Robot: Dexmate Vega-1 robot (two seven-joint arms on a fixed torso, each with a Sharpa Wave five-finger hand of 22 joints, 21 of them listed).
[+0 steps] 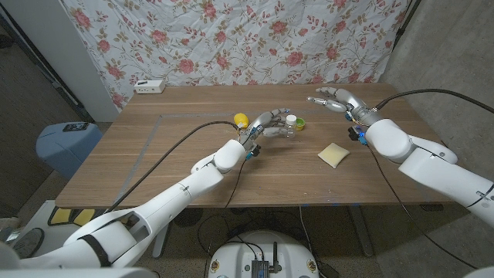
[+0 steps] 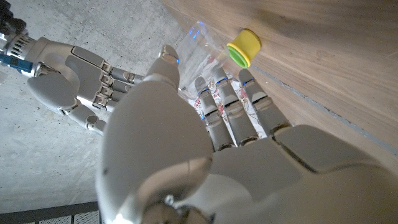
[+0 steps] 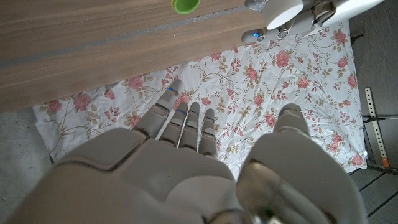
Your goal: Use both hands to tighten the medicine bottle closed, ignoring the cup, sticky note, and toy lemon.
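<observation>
The medicine bottle (image 1: 290,123) sits near the middle of the wooden table (image 1: 154,162), toward the far side, its white cap showing above a clear body. The left hand (image 1: 268,123) reaches to it from the near left, fingers (image 2: 233,102) lying close together along the bottle's clear side with the thumb on the other side, so the bottle looks cradled between them; I cannot tell how firmly it is gripped. The right hand (image 1: 333,100) hovers well apart from the bottle, off toward the far right edge, holding nothing, its fingers loosely spread and extended.

Just beside the bottle on its right stands a small green-and-yellow cup (image 1: 299,123), almost touching it. The toy lemon (image 1: 241,120) lies just left of the left hand's wrist. A yellow sticky note (image 1: 333,154) rests nearer the front, between the two arms. Bare tabletop stretches across the left half and the near edge. A white box (image 1: 149,86) sits at the far left corner.
</observation>
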